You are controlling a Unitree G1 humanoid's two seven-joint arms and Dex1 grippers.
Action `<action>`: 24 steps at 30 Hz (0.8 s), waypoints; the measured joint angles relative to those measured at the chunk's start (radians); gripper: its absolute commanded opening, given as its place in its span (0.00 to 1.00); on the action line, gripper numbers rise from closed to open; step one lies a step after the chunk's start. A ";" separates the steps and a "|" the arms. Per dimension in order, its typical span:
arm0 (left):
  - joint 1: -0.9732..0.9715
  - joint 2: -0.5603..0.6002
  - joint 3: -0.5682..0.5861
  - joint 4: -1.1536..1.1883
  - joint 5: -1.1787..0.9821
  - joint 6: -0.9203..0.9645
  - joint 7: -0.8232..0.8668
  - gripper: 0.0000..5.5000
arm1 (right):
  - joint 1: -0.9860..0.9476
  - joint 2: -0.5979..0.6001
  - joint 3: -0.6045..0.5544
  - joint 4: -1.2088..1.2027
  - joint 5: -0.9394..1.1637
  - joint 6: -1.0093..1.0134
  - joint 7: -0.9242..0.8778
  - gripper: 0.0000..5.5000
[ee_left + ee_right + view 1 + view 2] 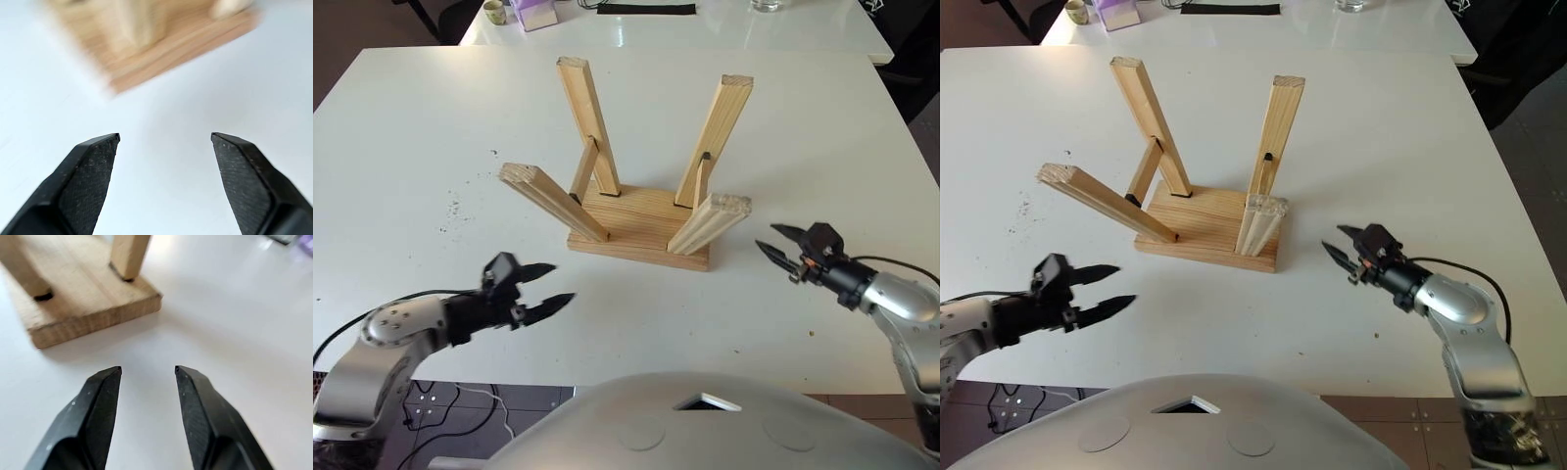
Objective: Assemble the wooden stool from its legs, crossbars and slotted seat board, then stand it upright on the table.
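The wooden stool lies upside down on the white table (411, 137): its seat board (641, 227) rests flat and several legs (590, 122) splay upward out of it, with short crossbars (584, 168) between the near and far legs on each side. My left gripper (551, 284) hovers open over the table at the near left, short of the board's corner (146, 68). At the near right my right gripper (775, 239) is open too, a little apart from the board's right end (98, 308). Neither holds anything.
A second white table (724, 29) stands behind, carrying a small cup (494, 12), a purple box (533, 12), a dark flat strip (646, 9) and a glass (766, 5). Small dark specks (455, 208) dot the table at the left. Bare tabletop surrounds the stool.
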 measured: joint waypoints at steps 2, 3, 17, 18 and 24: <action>-0.095 -0.011 -0.009 0.121 0.057 -0.067 0.021 0.51 | 0.014 -0.015 0.010 -0.015 0.020 0.030 0.033 0.34; -0.152 -0.019 -0.028 0.172 0.083 -0.105 0.026 0.51 | 0.012 -0.020 0.026 -0.016 0.023 0.049 0.043 0.34; -0.391 -0.086 -0.282 0.405 0.265 -0.419 -0.052 0.51 | -0.170 0.044 0.301 0.084 -0.026 0.083 0.052 0.34; -0.399 -0.087 -0.296 0.408 0.267 -0.423 -0.055 0.51 | -0.176 0.051 0.316 0.091 -0.031 0.080 0.051 0.34; -0.405 -0.102 -0.349 0.378 0.266 -0.420 -0.071 0.51 | -0.236 0.074 0.356 0.141 -0.077 0.043 0.035 0.34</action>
